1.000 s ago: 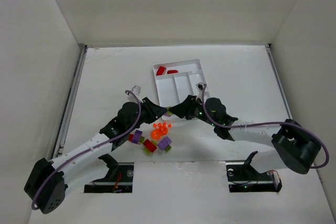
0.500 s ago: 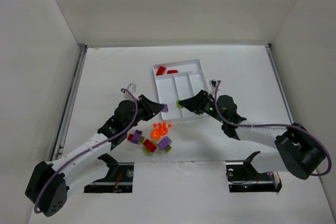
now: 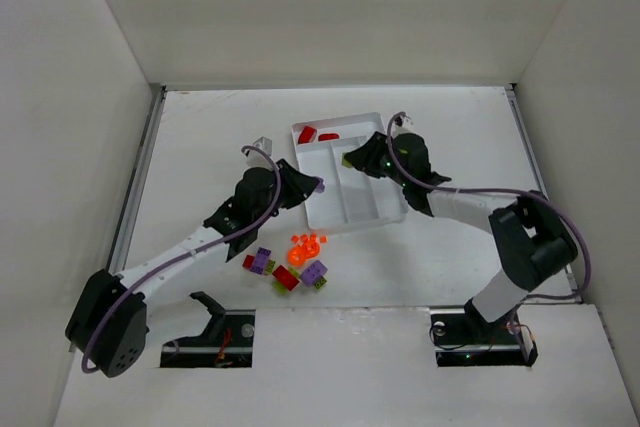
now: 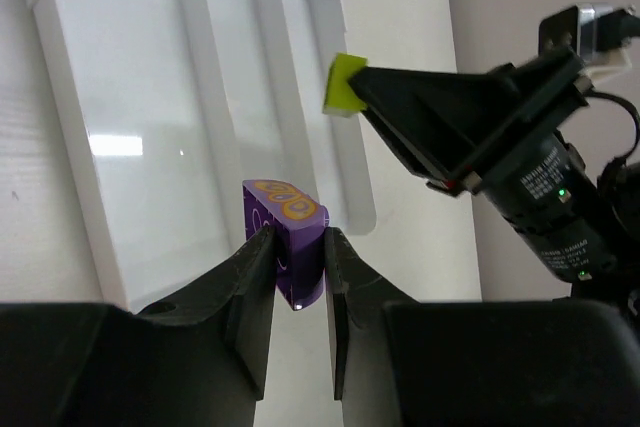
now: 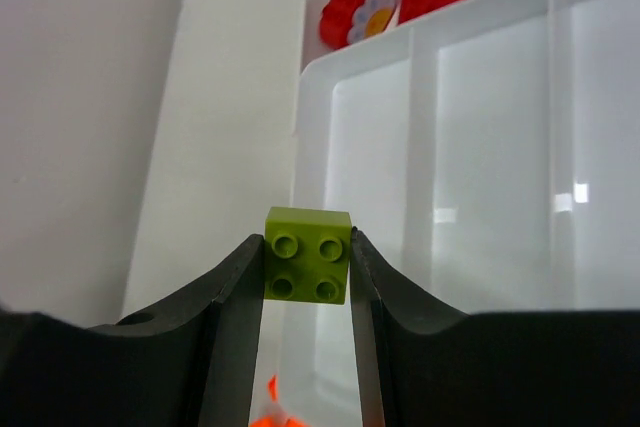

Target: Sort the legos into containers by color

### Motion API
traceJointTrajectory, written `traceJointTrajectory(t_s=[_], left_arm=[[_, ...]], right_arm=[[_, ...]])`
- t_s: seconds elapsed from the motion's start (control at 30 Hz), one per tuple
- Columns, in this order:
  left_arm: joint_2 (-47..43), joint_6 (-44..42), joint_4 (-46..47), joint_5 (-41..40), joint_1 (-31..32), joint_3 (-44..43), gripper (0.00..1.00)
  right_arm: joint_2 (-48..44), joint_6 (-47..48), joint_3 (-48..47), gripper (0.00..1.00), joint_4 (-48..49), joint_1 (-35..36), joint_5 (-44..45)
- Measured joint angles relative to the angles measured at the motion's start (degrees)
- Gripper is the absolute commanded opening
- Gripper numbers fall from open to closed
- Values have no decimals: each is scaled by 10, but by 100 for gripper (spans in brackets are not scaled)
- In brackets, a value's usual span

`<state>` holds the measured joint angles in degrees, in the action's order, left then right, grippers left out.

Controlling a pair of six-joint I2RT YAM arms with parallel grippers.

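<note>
A white tabletop (image 3: 200,137) forms the floor of a white booth. A plain back wall (image 3: 330,17) stands at its far edge. A left wall (image 3: 60,147) and a right wall (image 3: 590,117) rise at the sides. A grey metal left strip (image 3: 137,177) runs along one side edge of the tabletop and a right strip (image 3: 528,157) along the other. At the near edge lies a white panel (image 3: 340,367) with two dark rectangular openings, a left cutout (image 3: 237,339) and a right cutout (image 3: 500,347).
</note>
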<state>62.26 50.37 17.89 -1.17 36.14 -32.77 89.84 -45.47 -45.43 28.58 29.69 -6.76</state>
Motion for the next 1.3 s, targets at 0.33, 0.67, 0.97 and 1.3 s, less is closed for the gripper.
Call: traceJointTrajectory(t_s=[0.33, 0.67, 0.97, 1.3], left_arm=[[127, -42, 32, -39, -10, -75, 8], [250, -57, 56, -28, -43, -130, 8], [356, -62, 79, -1, -60, -191, 14], [397, -70, 84, -1, -66, -201, 39]], right_arm=[[144, 89, -169, 40, -146, 0, 120], [165, 115, -204, 64, -193, 1, 148], [5, 114, -70, 64, -173, 33, 158], [-147, 118, 63, 65, -165, 141, 181]])
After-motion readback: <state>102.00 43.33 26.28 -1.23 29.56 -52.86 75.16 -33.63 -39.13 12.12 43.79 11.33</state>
